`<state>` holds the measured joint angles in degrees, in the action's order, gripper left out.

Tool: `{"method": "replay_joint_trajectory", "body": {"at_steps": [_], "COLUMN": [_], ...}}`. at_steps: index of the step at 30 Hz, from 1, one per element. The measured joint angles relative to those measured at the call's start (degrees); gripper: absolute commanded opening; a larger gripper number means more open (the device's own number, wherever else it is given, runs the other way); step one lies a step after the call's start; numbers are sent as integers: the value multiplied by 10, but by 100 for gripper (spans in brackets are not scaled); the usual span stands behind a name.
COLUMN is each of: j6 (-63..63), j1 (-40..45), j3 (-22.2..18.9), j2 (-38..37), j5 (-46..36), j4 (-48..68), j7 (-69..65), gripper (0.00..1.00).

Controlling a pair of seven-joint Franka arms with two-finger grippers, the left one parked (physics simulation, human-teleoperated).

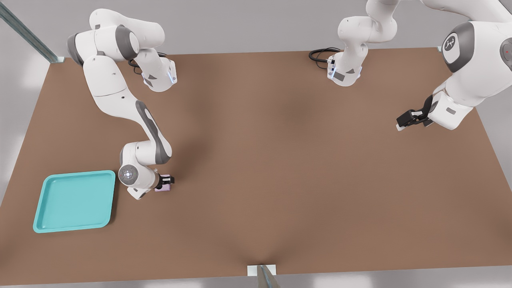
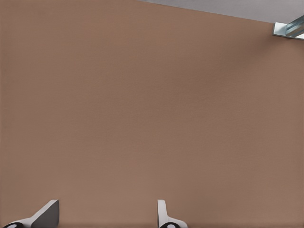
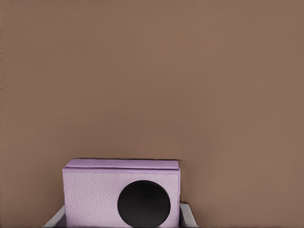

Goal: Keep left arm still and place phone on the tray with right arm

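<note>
The pale pink phone (image 1: 163, 188) (image 3: 95, 194) sits between the jaws of my right arm's gripper (image 1: 166, 183) (image 3: 121, 222), low over the brown table. In the right wrist view one black round lens (image 3: 144, 204) faces the camera, and the grey fingertips (image 3: 55, 219) press against both sides of the phone. The gripper is shut on it. The turquoise tray (image 1: 74, 200) lies on the table just to the front view's left of the gripper, a short gap away, with nothing in it.
The parked left arm (image 1: 464, 72) hangs over the table's far right with its black gripper (image 1: 411, 119) above the surface. Two arm bases (image 1: 160, 78) (image 1: 344, 72) and a black cable (image 1: 320, 54) sit at the back edge. A metal bracket (image 1: 262, 271) marks the front edge.
</note>
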<state>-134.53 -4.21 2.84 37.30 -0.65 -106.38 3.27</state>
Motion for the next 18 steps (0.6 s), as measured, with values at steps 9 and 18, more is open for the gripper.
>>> {"method": "replay_joint_trajectory", "body": {"at_steps": [9, 18], "j6": [9, 46], "j1": [9, 43], "j3": [-17, -195], "j2": [-28, -14], "j5": [-1, -76], "j4": [56, 106], "j7": [-16, -125], "gripper": [66, 100]}}
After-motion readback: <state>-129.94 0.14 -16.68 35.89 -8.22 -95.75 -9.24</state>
